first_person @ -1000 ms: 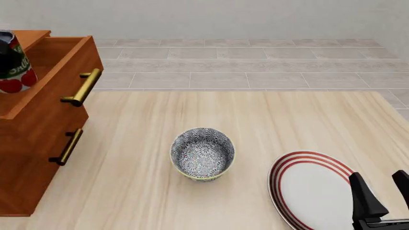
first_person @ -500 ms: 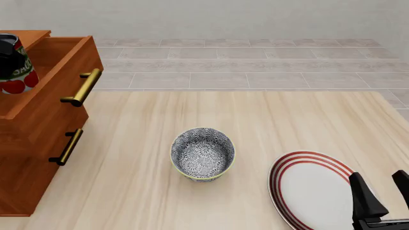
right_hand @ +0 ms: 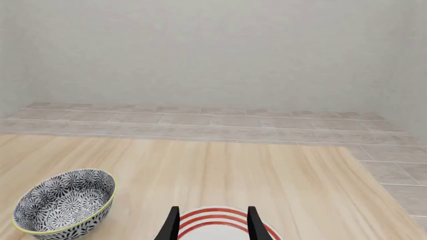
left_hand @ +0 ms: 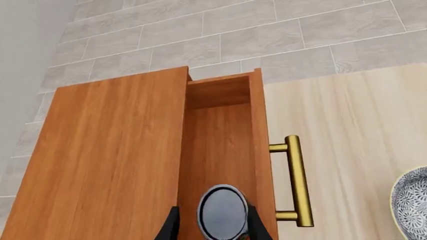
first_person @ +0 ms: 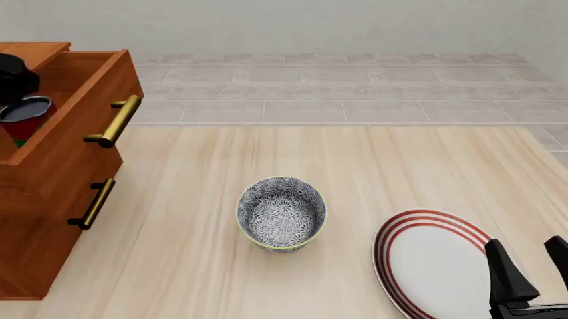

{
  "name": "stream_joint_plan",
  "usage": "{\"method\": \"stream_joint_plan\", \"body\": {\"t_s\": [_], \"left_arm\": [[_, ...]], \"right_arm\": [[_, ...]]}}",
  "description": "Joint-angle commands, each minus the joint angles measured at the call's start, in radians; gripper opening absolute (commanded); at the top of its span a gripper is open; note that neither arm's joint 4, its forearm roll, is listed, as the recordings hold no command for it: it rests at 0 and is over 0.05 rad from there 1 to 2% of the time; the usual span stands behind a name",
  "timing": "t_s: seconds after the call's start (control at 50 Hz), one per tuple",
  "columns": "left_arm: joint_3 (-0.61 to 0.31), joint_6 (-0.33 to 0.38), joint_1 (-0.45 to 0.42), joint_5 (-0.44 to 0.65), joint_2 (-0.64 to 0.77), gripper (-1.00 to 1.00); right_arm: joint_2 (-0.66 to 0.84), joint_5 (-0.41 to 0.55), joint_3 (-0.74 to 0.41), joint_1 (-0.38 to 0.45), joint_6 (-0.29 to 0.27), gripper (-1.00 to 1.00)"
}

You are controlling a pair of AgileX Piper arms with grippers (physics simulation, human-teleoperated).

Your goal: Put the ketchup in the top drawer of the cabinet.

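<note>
The ketchup (first_person: 26, 111) stands inside the open top drawer (first_person: 89, 86) of the cabinet (first_person: 44, 219), showing its dark top and silvery rim. My left gripper (first_person: 14, 78) hovers just above it, open. In the left wrist view the fingers (left_hand: 172, 227) stand apart on either side of the ketchup top (left_hand: 222, 214), with a gap, inside the drawer (left_hand: 223, 130). My right gripper (first_person: 525, 244) is open and empty over the plate's right edge at the near right.
A grey-patterned bowl (first_person: 281, 213) stands mid-table. A white plate with red rings (first_person: 435, 262) lies at the near right. The drawer's brass handle (first_person: 116, 121) juts out toward the table, and the lower drawer's handle (first_person: 95, 203) is below it.
The ketchup has gone down from held height into the top drawer, and the left gripper no longer grips it. The right arm has not moved.
</note>
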Motion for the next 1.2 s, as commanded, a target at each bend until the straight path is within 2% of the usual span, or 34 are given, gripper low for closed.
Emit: {"method": "stream_joint_plan", "body": {"t_s": [0.02, 0.26, 0.36, 0.46, 0.62, 0.72, 0.82, 0.92, 0.94, 0.98, 1.02, 1.06, 1.2], "left_arm": [[0.008, 0.011, -0.006, -0.007, -0.004, 1.00], [-0.004, 0.006, -0.033, 0.022, -0.035, 1.00], [0.007, 0.028, -0.028, 0.025, -0.059, 1.00], [-0.050, 0.011, -0.050, 0.070, -0.081, 1.00], [-0.093, 0.023, -0.089, 0.137, -0.151, 1.00], [-0.111, 0.000, -0.109, 0.168, -0.179, 1.00], [-0.050, -0.017, -0.119, 0.144, -0.228, 1.00], [-0.012, -0.031, -0.157, 0.149, -0.290, 1.00], [-0.008, -0.061, -0.187, 0.162, -0.311, 1.00], [0.015, -0.052, -0.197, 0.158, -0.335, 1.00], [0.034, -0.084, -0.215, 0.156, -0.357, 1.00], [0.067, -0.081, -0.217, 0.146, -0.383, 1.00], [0.100, -0.104, -0.260, 0.163, -0.453, 1.00]], "right_arm": [[0.000, 0.000, 0.000, 0.000, 0.000, 1.00], [0.000, 0.000, 0.000, 0.000, 0.000, 1.00], [0.000, 0.000, 0.000, 0.000, 0.000, 1.00], [0.000, 0.000, 0.000, 0.000, 0.000, 1.00], [0.000, 0.000, 0.000, 0.000, 0.000, 1.00], [0.000, 0.000, 0.000, 0.000, 0.000, 1.00], [0.000, 0.000, 0.000, 0.000, 0.000, 1.00], [0.000, 0.000, 0.000, 0.000, 0.000, 1.00], [0.000, 0.000, 0.000, 0.000, 0.000, 1.00], [0.000, 0.000, 0.000, 0.000, 0.000, 1.00], [0.000, 0.000, 0.000, 0.000, 0.000, 1.00], [0.000, 0.000, 0.000, 0.000, 0.000, 1.00], [0.000, 0.000, 0.000, 0.000, 0.000, 1.00]]}}
